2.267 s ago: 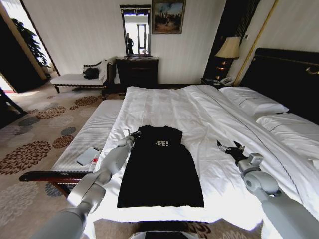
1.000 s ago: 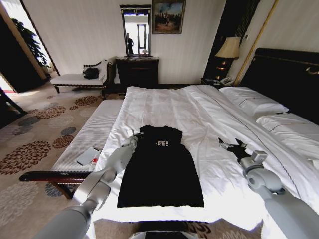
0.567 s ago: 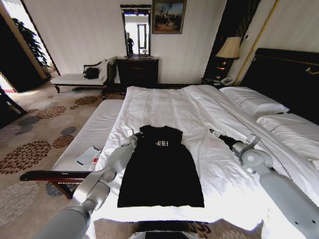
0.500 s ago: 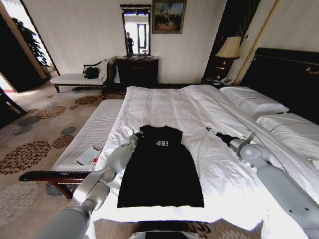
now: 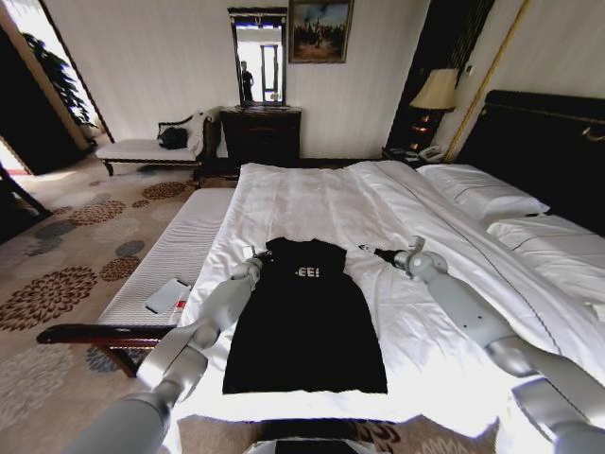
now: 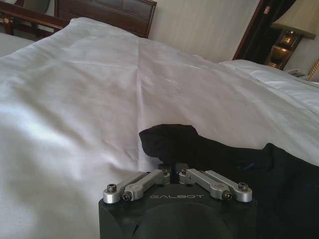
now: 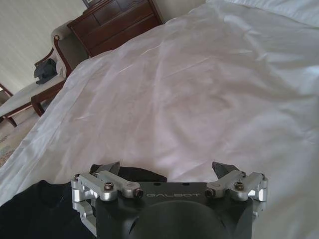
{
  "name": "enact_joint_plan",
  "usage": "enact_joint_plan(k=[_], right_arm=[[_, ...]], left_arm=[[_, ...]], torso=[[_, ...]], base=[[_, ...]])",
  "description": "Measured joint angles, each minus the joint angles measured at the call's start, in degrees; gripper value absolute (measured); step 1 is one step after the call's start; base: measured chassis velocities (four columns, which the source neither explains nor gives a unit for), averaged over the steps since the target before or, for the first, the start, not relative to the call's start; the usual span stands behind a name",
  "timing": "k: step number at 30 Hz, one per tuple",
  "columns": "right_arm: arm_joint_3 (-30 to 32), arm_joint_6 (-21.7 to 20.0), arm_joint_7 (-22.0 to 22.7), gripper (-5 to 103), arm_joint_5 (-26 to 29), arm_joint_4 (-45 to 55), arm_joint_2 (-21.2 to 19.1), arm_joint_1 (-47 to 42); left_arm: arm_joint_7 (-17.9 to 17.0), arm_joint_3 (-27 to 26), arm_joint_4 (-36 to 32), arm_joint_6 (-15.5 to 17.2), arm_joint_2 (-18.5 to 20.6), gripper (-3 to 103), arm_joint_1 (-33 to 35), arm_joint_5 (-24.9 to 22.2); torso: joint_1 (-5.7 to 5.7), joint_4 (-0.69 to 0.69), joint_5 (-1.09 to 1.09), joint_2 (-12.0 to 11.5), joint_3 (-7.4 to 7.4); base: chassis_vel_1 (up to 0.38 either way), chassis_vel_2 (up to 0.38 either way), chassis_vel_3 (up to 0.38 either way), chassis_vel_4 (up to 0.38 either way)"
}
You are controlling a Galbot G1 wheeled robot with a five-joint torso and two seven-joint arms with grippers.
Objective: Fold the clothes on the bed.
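Bed [image 5: 312, 203] is lying white and wide, carrying the black T-shirt [image 5: 307, 322] flat near its foot edge. Left gripper [image 5: 257, 257] is pinching the shirt's left shoulder, fingers clamped together on the fabric. Right gripper [image 5: 369, 251] is hovering just beside the right shoulder, fingers spread apart.

Head view looks down from the bed's [image 5: 312, 199] foot edge; both wrist views skim low over its sheet, sharing the shirt [image 5: 307, 322].
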Motion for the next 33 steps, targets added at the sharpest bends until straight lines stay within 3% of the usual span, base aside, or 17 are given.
enact_joint_plan(k=[8, 17, 25, 33], right_arm=[[-2.64, 0.14, -3.09, 100, -2.75, -9.16, 5.91, 5.14], [-0.5, 1.87, -9.48, 100, -11.96, -21.03, 15.16, 6.8], [4.35, 3.93, -11.46, 100, -18.42, -25.89, 18.33, 5.66], [6.58, 4.21, -11.48, 100, -19.65, -26.32, 18.18, 5.02]], left_arm=[[0.0, 0.1, -1.25, 0.03, 0.15, 2, 0.77, 0.26], [0.0, 0.35, -2.23, 0.1, 1.53, 2, 1.42, -0.04], [0.0, 1.61, -2.0, 0.08, 1.29, 2, 1.38, -0.41], [0.0, 2.81, -2.0, 0.07, 0.94, 2, 0.71, -1.14]], torso=[[0.0, 0.02, -0.01, 0.0, 0.0], [-0.01, 0.03, 0.0, 0.0, 0.0], [-0.01, 0.0, 0.01, 0.0, 0.0], [-0.02, -0.01, 0.01, 0.01, -0.01]], base=[[0.0, 0.0, 0.0, 0.0], [0.0, 0.0, 0.0, 0.0], [0.0, 0.0, 0.0, 0.0], [0.0, 0.0, 0.0, 0.0]])
